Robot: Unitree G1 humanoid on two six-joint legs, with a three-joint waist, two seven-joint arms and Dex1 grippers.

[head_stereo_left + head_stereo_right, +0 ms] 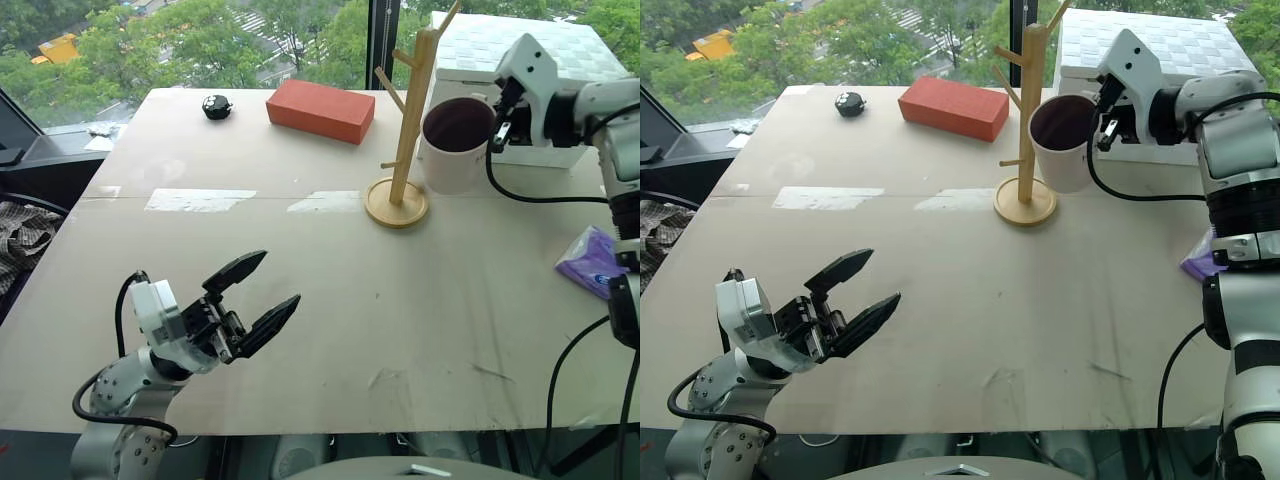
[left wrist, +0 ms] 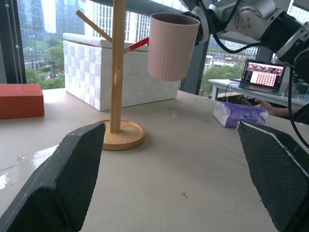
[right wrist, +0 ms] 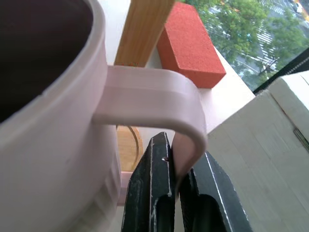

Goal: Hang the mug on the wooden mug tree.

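Observation:
The cream-white mug [image 1: 455, 145] with a dark maroon inside hangs in the air just right of the wooden mug tree [image 1: 408, 130]. My right gripper [image 1: 497, 118] is shut on the mug's handle [image 3: 186, 145], pinched between both black fingers. The tree is a pale pole with angled pegs on a round disc base [image 1: 396, 203]; a red peg [image 2: 140, 44] points toward the mug [image 2: 171, 46]. Low at the table's near left, my left gripper [image 1: 255, 300] is open with nothing between its fingers.
A red brick-like block [image 1: 320, 110] and a small black object [image 1: 217, 106] lie at the far side. A white checkered box [image 1: 520, 60] stands behind the mug. A purple tissue pack [image 1: 592, 260] sits at the right edge. Windows lie beyond the table.

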